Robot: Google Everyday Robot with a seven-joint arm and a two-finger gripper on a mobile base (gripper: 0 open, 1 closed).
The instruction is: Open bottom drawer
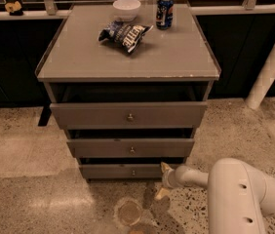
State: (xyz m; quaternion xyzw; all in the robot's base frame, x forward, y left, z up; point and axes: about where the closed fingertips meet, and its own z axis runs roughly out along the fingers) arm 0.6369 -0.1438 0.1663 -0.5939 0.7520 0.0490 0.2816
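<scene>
The grey cabinet (127, 62) has three drawers, each pulled out a little. The bottom drawer (123, 171) is the lowest and narrowest front, with a small round metal knob (133, 172). My gripper (162, 181) is low, in front of that drawer's right end, near the floor, on the end of my white arm (235, 194) that comes in from the lower right. It is apart from the knob, to its right. One fingertip (165, 167) sits by the drawer's corner and the other fingertip (160, 194) points at the floor.
On the cabinet top are a chip bag (124, 34), a white bowl (127, 8) and a blue can (165, 12). A white pillar (272, 65) slants at the right. The floor is speckled stone, with a round mark (127, 212) below the drawers.
</scene>
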